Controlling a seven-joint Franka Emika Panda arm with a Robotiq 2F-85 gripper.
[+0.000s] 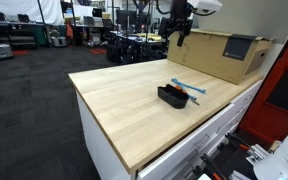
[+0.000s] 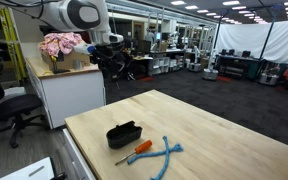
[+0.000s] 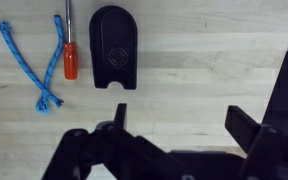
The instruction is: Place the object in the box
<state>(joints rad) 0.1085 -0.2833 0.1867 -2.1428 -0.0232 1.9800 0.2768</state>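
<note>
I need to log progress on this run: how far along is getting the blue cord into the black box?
Nothing looks done yet: the blue cord lies on the table beside the screwdriver, outside the black box. Nothing is in hand: the end effector hangs open and empty above them. Left to do: grasp the cord, carry it over and drop it in the box.

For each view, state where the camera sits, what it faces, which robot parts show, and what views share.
Exterior view: beside the light wooden table, facing the brown cardboard box; claw at top.
Exterior view: off a table corner, facing the hall; white arm upper left.
Wrist view: looking straight down; open claw at bottom.
Shared: small black container and blue braided cord, in all three.
</note>
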